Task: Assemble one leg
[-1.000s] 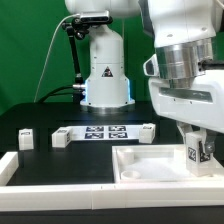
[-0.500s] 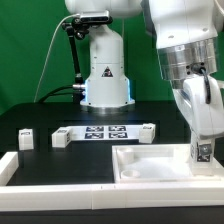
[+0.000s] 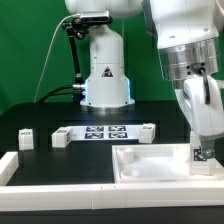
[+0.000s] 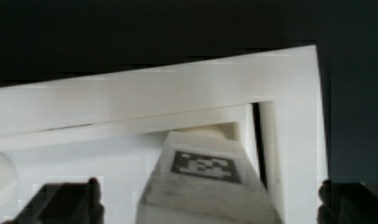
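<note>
The leg (image 3: 201, 153), a small white post with a black-and-white tag, stands upright in the corner recess of the large flat white piece (image 3: 150, 162) on the exterior view's right. My gripper (image 3: 203, 160) hangs straight over it. In the wrist view the leg (image 4: 207, 170) sits between my two dark fingertips (image 4: 70, 203), with a gap showing on each side, so the jaws are open around it without touching. The lower end of the leg is hidden.
Three more small white posts stand on the black table (image 3: 27, 138), (image 3: 60, 139), (image 3: 147, 131). The marker board (image 3: 103, 132) lies between them. A raised white border (image 3: 60, 180) runs along the front. The robot base (image 3: 103, 70) stands behind.
Since a second ago my wrist has turned and straightened, and the leg stayed upright in the recess. Over the last half second my jaws opened around the leg.
</note>
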Tool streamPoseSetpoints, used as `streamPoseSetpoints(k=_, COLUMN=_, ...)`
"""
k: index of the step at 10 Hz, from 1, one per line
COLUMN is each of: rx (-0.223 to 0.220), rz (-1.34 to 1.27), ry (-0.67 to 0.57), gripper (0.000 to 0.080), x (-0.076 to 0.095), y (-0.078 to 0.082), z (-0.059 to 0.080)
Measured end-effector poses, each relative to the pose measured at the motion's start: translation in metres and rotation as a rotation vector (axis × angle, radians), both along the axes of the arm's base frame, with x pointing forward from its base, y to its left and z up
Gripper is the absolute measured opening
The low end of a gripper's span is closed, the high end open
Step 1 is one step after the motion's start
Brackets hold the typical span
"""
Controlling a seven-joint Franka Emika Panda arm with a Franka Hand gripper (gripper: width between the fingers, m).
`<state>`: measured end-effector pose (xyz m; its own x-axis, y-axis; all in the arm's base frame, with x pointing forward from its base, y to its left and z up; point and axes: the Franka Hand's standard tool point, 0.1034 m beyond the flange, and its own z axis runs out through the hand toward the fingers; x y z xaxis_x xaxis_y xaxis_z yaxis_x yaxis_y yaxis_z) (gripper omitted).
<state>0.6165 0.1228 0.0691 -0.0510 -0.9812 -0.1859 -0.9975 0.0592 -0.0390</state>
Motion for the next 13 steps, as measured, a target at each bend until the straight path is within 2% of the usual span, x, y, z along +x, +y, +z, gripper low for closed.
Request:
streamPoseSetpoints(k=1, rx=-0.001, rz=0.103, ry=-0.008, gripper=0.0639, x=0.0, y=0.001, z=0.001)
streamPoseSetpoints(k=4, rx=-0.024, rz=0.4, ry=-0.039, gripper=0.0648, x=-0.001, y=0.006, z=0.002)
streamPoseSetpoints(k=7, rx=-0.033, rz=0.694, ry=-0.092, gripper=0.0649, x=0.0, y=0.001, z=0.003)
streamPoseSetpoints(k=11, rx=-0.099, rz=1.069, ry=-0.151, gripper=0.0649, x=0.004, y=-0.002, z=0.004)
streamPoseSetpoints(k=13, rx=-0.113, rz=1.324, ry=-0.191, gripper=0.0649, x=0.006, y=-0.011, z=0.003)
